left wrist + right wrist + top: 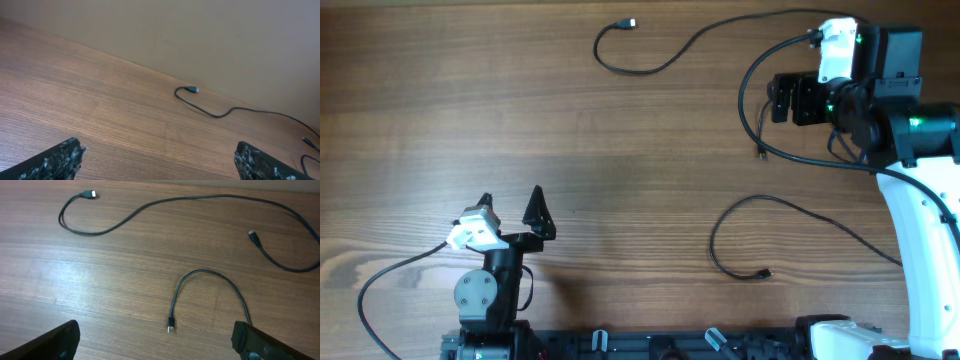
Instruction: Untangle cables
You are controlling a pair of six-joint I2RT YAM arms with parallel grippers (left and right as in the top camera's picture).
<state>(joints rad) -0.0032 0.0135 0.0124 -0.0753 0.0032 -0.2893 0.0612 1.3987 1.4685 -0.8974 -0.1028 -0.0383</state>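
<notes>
- The left gripper (pixel 511 196) sits low on the left side of the table (pixel 470 100). Its two fingers are spread wide apart and there is nothing between them.
- The left wrist view shows the same thing. The left gripper (pixel 157 145) is spread wide, with only bare wood under it.
- The right gripper (pixel 773 98) is up at the far right. In the right wrist view, the right gripper (pixel 156 326) has its fingers far apart too, and it holds nothing.
- A long cable (pixel 665 65) lies flat along the top of the table. It makes a small loop at its left end, then runs off to the right.
- The left wrist view also shows the long cable (pixel 215 114), far from the fingers.
- A short cable (pixel 800 207) lies lower down on the right side, bent like an arch. It is well apart from the long cable, and the two do not cross.
- In the right wrist view, the short cable (pixel 200 272) lies on the table just in front of the spread fingers.
- Another small plug (pixel 252 234) lies near the right edge. I cannot tell which cable it belongs to.
</notes>
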